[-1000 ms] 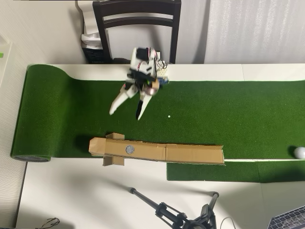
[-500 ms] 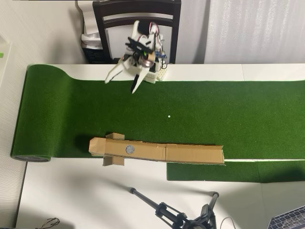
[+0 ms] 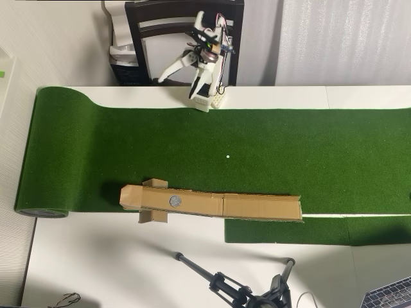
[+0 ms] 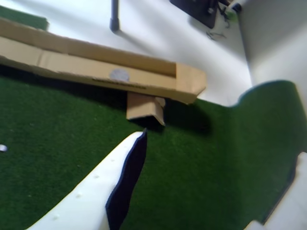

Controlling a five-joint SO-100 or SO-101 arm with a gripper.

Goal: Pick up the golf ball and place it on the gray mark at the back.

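Hand [image 3: 178,78] raised at turf's far edge, fingers spread and empty; gray mark [image 3: 174,201] lies well apart on cardboard trough [image 3: 257,206]; golf ball unseen.

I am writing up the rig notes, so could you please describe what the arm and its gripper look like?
The arm is mostly white plastic with dark motor blocks at the joints and thin cables along it. The gripper has two long, tapering white fingers; the wrist view shows one finger lined with a dark pad and dotted with small holes.

Pincer [image 4: 211,191] right finger [image 4: 288,201] cut off, perhaps blurred
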